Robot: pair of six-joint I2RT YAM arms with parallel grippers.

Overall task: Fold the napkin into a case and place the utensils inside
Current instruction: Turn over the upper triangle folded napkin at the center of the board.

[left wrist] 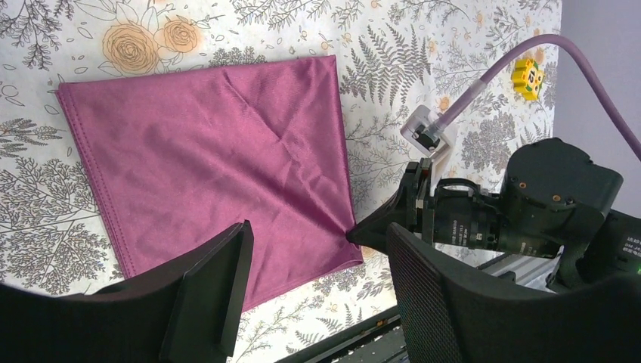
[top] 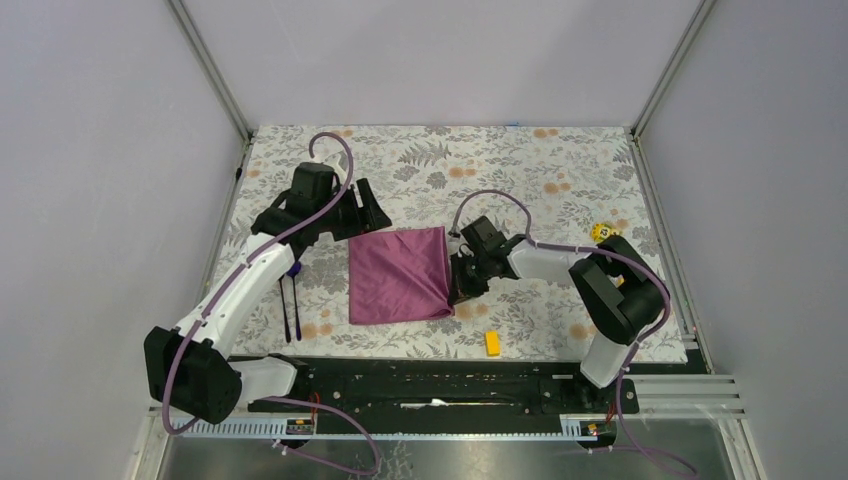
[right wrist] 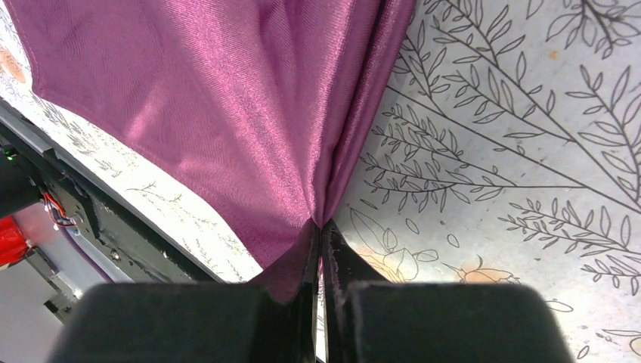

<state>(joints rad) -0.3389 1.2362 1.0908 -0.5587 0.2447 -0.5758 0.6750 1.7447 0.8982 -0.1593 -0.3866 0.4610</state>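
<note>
The plum-purple napkin (top: 398, 273) lies as a rough square on the floral table, its layers doubled at the right edge. My right gripper (top: 457, 285) is shut on the napkin's right edge near the front corner; the right wrist view shows cloth (right wrist: 227, 113) pinched between the closed fingertips (right wrist: 321, 242). My left gripper (top: 365, 215) is open and empty above the napkin's far left corner. In the left wrist view its fingers (left wrist: 219, 287) frame the napkin (left wrist: 219, 166) and the right gripper (left wrist: 363, 233). The two dark utensils (top: 290, 305) lie left of the napkin, partly under the left arm.
A yellow block (top: 492, 343) lies near the front edge, right of the napkin. Another yellow block (top: 603, 232) sits far right, also in the left wrist view (left wrist: 527, 76). The black rail (top: 450, 380) runs along the near edge. Grey walls enclose the table.
</note>
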